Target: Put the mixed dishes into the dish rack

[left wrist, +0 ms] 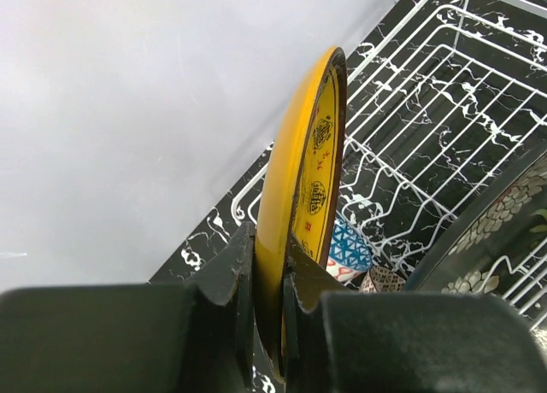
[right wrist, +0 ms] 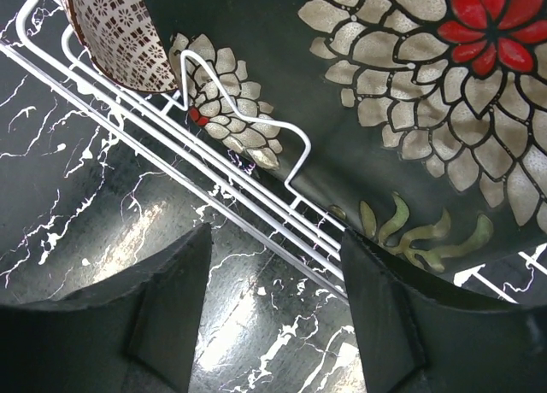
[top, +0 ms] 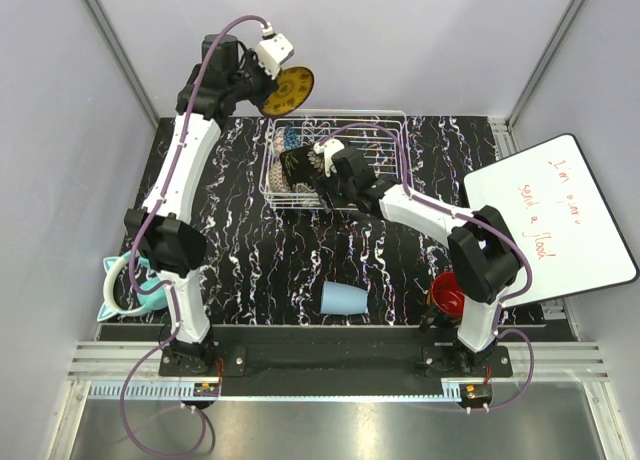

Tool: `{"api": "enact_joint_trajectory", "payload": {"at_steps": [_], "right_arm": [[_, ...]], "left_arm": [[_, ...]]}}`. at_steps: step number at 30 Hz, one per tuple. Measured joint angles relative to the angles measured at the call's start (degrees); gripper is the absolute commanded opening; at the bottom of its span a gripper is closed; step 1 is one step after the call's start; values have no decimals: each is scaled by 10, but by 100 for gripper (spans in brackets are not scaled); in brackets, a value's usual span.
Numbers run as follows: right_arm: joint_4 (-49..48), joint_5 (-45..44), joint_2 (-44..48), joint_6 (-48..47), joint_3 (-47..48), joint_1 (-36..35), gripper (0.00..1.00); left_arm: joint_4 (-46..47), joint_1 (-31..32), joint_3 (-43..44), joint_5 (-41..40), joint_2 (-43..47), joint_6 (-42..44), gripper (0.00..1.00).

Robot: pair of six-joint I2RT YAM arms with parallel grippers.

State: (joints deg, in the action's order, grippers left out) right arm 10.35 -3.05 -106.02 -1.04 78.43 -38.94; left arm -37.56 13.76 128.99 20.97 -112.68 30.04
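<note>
Two arms (top: 185, 170) (top: 425, 212) outstretched, yellow plate (top: 288, 91) clamped

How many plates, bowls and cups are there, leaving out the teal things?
Plates: 2, yellow ornate round plate, black square floral plate
Bowls: 2, blue patterned bowl, beige patterned bowl
Cups and mugs: 2, light-blue cup, red-inside mug
Total: 6

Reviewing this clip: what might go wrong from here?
1. The left gripper pinches the yellow plate only at its rim, on edge; it may pivot or slip on the way down.
2. The dish rack already holds the blue bowl, beige bowl and black plate at that end; the yellow plate may knock them.
3. The open right gripper sits by the rack wire and may snag.
</note>
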Motion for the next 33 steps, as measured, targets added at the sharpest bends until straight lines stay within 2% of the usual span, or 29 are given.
{"api": "enact_joint_trajectory", "payload": {"at_steps": [10,18,21,26,33], "right_arm": [[-40,15,12,25,-32,5,59],[-82,50,96,86,-143,2,57],[-82,58,125,105,-173,1,60],[-62,59,177,125,-216,0,75],[49,57,246,131,-214,-1,80]], "left_arm": [[17,2,-6,2,0,16,0],[37,6,-13,5,-5,20,0],[45,8,-13,9,-14,23,0],[52,17,-40,19,-18,44,0],[51,41,-85,64,-32,122,0]]}}
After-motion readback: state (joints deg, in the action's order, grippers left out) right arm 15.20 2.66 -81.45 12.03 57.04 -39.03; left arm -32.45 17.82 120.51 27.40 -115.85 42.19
